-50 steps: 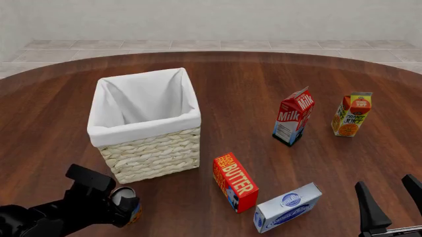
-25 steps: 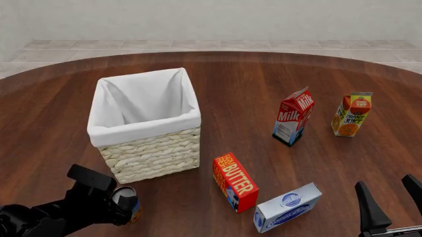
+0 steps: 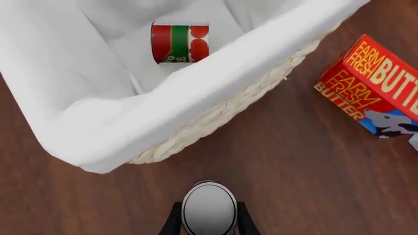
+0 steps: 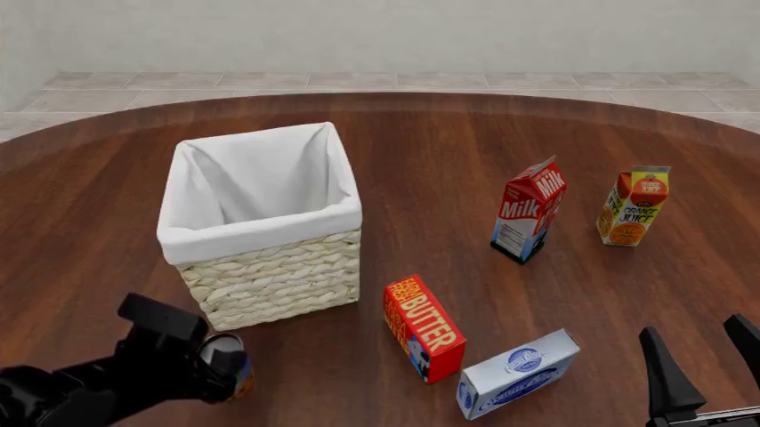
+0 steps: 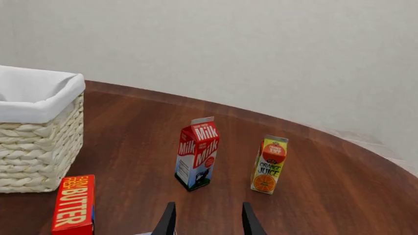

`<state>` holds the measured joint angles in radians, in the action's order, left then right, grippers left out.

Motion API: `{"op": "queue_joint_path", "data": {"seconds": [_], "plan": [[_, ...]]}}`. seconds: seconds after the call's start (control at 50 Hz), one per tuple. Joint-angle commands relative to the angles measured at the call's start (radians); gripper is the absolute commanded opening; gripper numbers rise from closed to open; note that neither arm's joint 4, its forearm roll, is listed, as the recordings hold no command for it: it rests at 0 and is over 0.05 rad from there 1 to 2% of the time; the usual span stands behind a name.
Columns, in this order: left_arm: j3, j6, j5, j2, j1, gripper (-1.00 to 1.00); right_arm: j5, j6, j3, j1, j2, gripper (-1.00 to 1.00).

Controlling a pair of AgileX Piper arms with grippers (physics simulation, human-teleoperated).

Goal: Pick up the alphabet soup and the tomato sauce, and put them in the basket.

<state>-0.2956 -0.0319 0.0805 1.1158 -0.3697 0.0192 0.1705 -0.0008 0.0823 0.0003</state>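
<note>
The alphabet soup (image 3: 209, 210) shows its grey top between the two dark fingers of my left gripper (image 3: 207, 218), which is shut on it. In the front view this can (image 4: 240, 374) and the left gripper (image 4: 220, 360) sit just in front of the basket's (image 4: 255, 233) near left corner, low over the table. The tomato sauce (image 3: 179, 43) lies on its side inside the basket (image 3: 196, 83) on the white lining. My right gripper (image 4: 692, 326) is open at the near right with nothing in it, also seen in the right wrist view (image 5: 209, 205).
A red butter box (image 4: 424, 327) and a blue-and-white box (image 4: 519, 372) lie in front of and to the right of the basket. A milk carton (image 4: 529, 210) and an orange juice carton (image 4: 633, 205) stand further right.
The left arm has shifted only very slightly while holding the can. The right arm has not moved.
</note>
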Motion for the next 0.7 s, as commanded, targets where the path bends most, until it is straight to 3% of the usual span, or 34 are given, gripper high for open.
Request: {"op": "queue_joint_path", "data": {"seconds": [0.02, 0.32, 0.7], "plan": [[-0.045, 0.04, 0.049, -0.037, 0.013, -1.0, 0.0, 0.002, 0.0, 0.0, 0.0, 1.0], [-0.118, 0.071, 0.14, -0.092, -0.002, -1.0, 0.001, 0.005, 0.0, 0.002, 0.0, 1.0], [-0.146, 0.1, 0.203, -0.143, -0.033, -1.0, 0.001, 0.005, 0.0, 0.002, 0.0, 1.0]]}}
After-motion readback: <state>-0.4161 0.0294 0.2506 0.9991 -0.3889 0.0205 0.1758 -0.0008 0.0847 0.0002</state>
